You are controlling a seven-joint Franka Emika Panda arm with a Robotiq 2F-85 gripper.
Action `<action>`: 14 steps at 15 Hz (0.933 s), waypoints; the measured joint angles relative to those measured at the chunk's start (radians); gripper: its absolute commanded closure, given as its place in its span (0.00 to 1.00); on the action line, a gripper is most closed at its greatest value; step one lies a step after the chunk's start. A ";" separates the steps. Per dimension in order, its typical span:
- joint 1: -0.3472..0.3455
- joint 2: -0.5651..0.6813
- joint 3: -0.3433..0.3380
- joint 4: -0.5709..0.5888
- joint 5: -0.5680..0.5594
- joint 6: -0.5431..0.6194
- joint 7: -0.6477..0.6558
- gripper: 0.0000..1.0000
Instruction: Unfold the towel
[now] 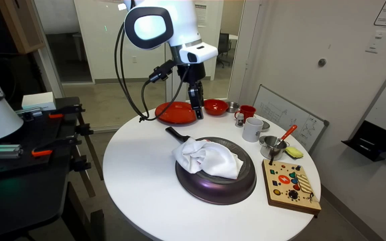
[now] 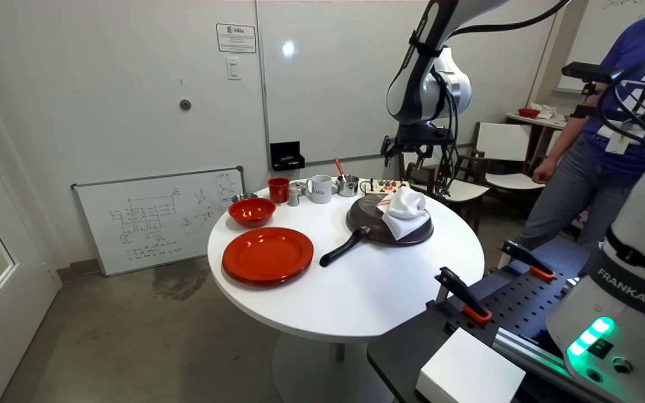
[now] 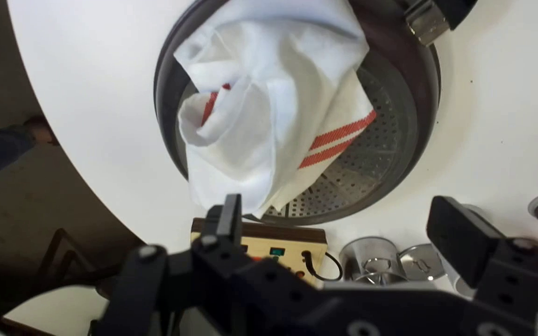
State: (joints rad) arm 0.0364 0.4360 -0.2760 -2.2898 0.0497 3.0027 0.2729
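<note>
In the wrist view, the upper end of the towel (image 3: 269,116) is cut off, and what is inside its folds I cannot make out. The claw (image 3: 336,214) covers a part of the button box (image 1: 290,185). Along the table's (image 1: 139,187) edge beside the wall (image 2: 132,112) I see a red bowl (image 2: 252,212), a red cup (image 2: 279,190), a white mug (image 1: 252,129) and a metal pot (image 1: 266,150); a red plate (image 2: 267,254) lies near the edge also, just beside the bowl. An upturned pan (image 1: 213,194) takes the space under the towel. The towel lies crumpled on it, apart from the table's edges. The claw hangs higher, apart from the towel, with its fingers (image 3: 460,242) spread wide.
</note>
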 measured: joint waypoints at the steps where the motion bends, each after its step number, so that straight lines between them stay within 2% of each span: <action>1: 0.000 0.011 0.001 0.026 0.001 -0.002 0.003 0.00; 7: 0.004 0.116 0.001 0.130 0.001 -0.008 0.012 0.00; 14: -0.001 0.198 -0.028 0.162 0.006 -0.028 0.037 0.00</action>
State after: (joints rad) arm 0.0349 0.6340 -0.3043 -2.1282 0.0558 2.9747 0.3103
